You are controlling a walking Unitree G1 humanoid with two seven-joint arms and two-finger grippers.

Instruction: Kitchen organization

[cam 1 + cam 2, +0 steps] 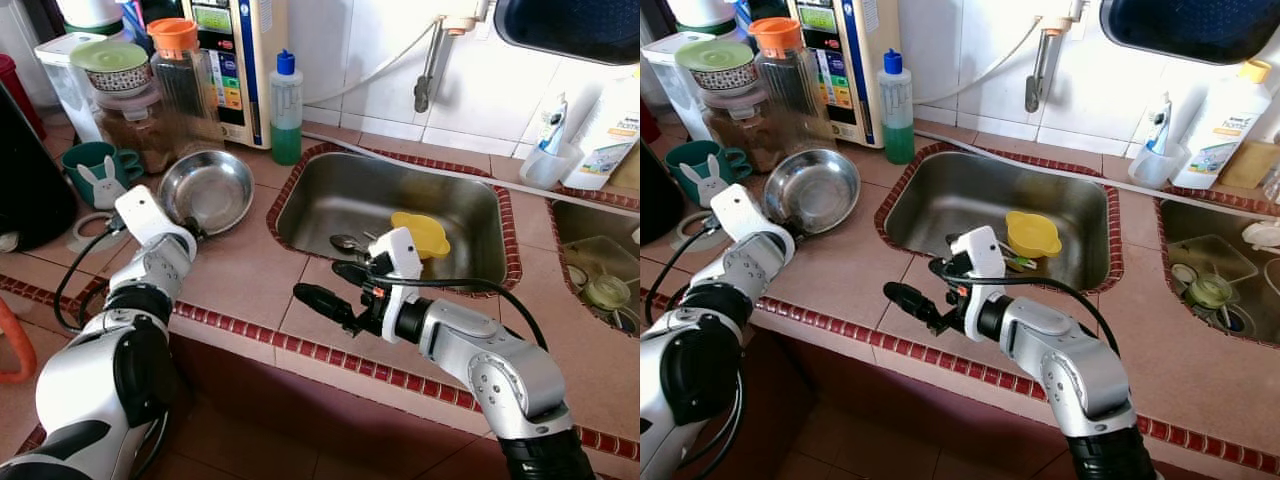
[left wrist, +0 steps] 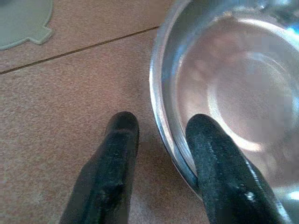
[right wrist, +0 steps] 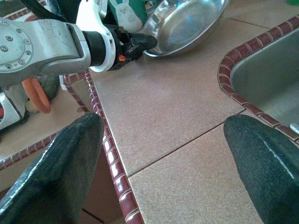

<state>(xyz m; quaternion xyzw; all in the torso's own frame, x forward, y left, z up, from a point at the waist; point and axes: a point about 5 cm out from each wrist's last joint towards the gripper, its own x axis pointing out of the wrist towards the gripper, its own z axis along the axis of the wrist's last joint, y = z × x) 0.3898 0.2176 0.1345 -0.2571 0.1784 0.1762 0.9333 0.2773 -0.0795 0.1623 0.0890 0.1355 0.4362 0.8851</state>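
Countertop: left gripper (image 2: 156, 140) straddles steel bowl (image 1: 208, 190) rim.

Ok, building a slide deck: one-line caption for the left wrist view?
Left hand straddling the rim of the steel bowl on the tiled counter.

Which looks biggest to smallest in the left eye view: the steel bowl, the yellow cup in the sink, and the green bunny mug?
1. Steel bowl
2. Green bunny mug
3. Yellow cup

The mug and cup look close in size, so their order is unsure.
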